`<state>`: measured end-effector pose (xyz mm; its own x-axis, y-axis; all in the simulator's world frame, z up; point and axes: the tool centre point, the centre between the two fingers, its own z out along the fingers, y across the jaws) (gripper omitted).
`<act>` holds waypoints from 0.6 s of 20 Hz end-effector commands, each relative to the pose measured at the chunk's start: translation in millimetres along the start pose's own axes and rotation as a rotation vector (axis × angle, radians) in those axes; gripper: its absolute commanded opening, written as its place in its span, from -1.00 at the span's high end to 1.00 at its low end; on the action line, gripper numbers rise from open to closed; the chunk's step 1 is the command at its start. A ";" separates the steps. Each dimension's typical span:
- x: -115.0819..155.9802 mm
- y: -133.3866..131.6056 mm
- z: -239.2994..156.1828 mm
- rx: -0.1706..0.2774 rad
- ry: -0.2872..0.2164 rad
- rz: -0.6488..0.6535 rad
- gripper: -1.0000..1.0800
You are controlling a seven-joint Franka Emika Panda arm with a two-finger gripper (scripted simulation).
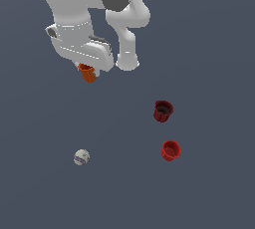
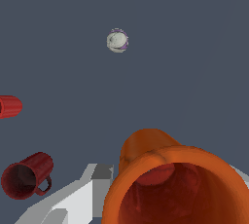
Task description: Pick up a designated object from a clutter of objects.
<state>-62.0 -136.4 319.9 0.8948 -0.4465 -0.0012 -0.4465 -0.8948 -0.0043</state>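
Observation:
The small orange ribbed cup [image 1: 88, 72] hangs under my gripper [image 1: 89, 68], which is shut on it and holds it above the floor at the exterior view's upper left. In the wrist view the orange cup [image 2: 170, 179] fills the near field with its open mouth toward the camera, and one grey finger [image 2: 78, 196] shows beside it. The dark red cup [image 1: 163, 110] [image 2: 26, 175], the bright red cup [image 1: 171, 150] [image 2: 9, 106] and the whitish ball with a purple band [image 1: 81, 157] [image 2: 117, 40] lie on the floor, apart from the gripper.
The white arm [image 1: 124, 29] stands at the top of the exterior view. The floor is a plain dark grey surface [image 1: 124, 193].

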 end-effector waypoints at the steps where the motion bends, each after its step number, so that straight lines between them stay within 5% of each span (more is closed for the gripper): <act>1: 4.5 19.7 -24.7 0.000 0.000 0.000 1.00; 12: 24.4 82.2 -104.3 -0.004 0.001 -0.001 1.00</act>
<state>-76.1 -214.8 415.3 0.8944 -0.4472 -0.0001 -0.4472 -0.8944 -0.0014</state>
